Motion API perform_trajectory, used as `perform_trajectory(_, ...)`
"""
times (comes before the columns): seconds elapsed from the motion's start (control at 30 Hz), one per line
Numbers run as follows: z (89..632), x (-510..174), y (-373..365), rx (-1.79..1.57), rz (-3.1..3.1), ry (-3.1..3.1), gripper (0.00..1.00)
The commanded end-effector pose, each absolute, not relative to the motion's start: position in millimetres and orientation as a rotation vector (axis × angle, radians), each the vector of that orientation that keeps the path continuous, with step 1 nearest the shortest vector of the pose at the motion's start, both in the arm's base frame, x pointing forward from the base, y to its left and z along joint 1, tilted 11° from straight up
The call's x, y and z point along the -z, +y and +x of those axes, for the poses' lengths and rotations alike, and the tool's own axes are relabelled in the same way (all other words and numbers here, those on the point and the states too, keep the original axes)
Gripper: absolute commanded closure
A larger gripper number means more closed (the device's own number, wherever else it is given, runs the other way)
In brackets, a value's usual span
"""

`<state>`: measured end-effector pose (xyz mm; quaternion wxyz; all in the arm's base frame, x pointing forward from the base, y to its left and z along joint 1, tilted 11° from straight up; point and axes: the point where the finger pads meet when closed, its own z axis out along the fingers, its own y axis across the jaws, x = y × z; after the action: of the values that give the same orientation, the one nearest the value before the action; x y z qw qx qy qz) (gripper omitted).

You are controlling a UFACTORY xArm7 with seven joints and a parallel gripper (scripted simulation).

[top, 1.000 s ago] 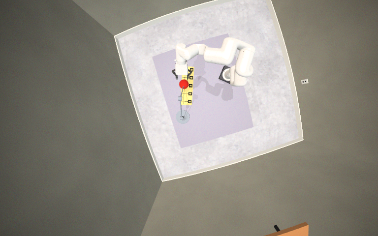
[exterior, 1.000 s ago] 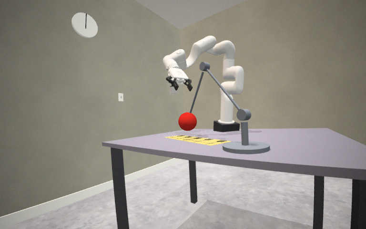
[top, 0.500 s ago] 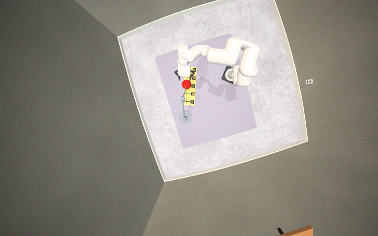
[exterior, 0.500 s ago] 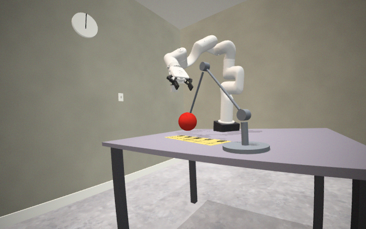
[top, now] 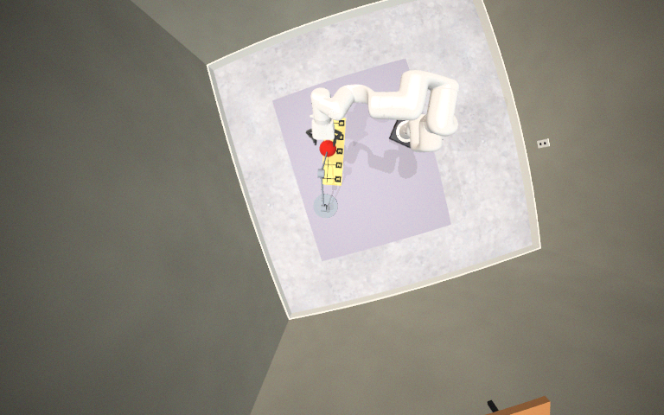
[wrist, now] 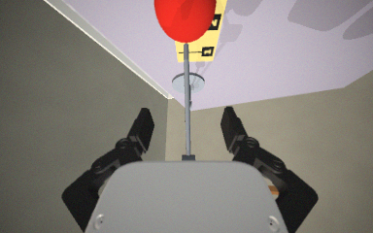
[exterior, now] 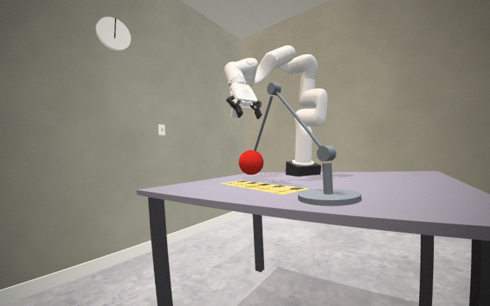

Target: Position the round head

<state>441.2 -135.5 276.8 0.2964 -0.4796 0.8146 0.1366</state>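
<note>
The lamp's red round head (top: 327, 148) (exterior: 251, 162) (wrist: 186, 18) hangs clear of the bench, over about the middle of the yellow strip (top: 337, 158) (exterior: 265, 187) (wrist: 196, 50). Its thin rod (exterior: 263, 120) (wrist: 186, 116) rises to a grey elbow joint (exterior: 274, 88). A second rod drops to the lower joint (exterior: 326, 153) (top: 325, 205) above the round foot (exterior: 328, 197) (wrist: 190, 83). My gripper (top: 323, 136) (exterior: 247, 111) (wrist: 186, 116) is open and empty. It is up high above the head, beside the upper rod, not touching it. The rod shows between the fingers in the wrist view.
The lamp and the strip stand on a lilac bench (top: 392, 210) (exterior: 397, 201). The robot's black base (top: 397, 130) (exterior: 302, 167) stands at the bench's back. The strip lies near the bench's left edge (exterior: 180, 196).
</note>
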Motion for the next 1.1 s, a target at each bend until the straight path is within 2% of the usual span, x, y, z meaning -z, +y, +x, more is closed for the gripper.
perform_trajectory(0.0, 444.7, -271.3, -131.5, -0.360, -1.276, 2.165, 0.00)
perform_trajectory(1.07, 469.3, -214.1, -95.3, -0.362, -1.277, 2.166, 0.00)
